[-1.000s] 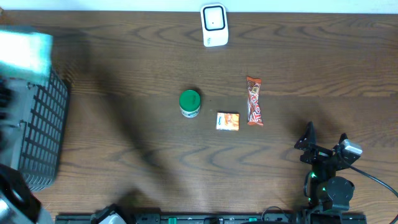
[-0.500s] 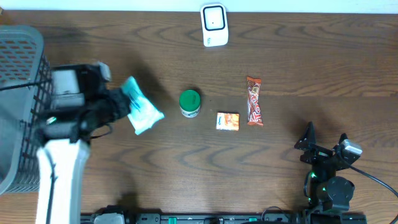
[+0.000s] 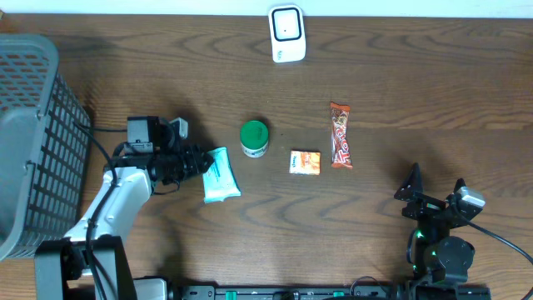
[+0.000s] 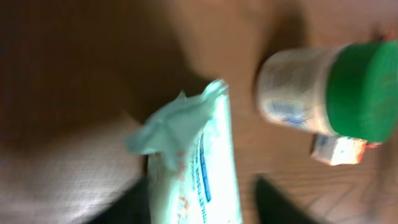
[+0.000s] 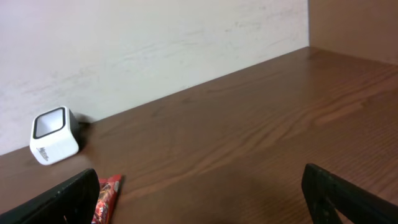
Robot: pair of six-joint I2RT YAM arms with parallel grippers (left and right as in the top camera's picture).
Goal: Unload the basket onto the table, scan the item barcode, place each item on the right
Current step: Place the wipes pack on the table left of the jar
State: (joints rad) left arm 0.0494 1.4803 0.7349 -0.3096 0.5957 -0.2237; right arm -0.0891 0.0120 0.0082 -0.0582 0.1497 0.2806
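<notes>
Filling the overhead view, the brown table with wavy wood grain carries all the things. At its left edge stands a big grey plastic basket with lattice walls and a smooth, rounded rim.

Next to the basket reaches the left arm, with a white link and black joints. The left gripper is at the left end of the item to scan, a flat soft packet of pale teal plastic film with a crimped, wrinkled end. It lies left of the middle of the table, just beside the jar. In the blurred left wrist view the dark fingers stand apart on both sides of the packet, and a strip of table shows between one finger and the film, so the jaws look open and not pressing it.

The right gripper is black and sits near the right front corner, well apart from all items. Its fingers are spread wide, with only bare table between them.

The white box-shaped scanner with rounded corners and a dark window stands at the far edge. A long red-orange glossy candy bar wrapper lies right of centre. The round white jar with a green lid stands at the centre. Between the jar and the bar lies a small orange and white carton.
</notes>
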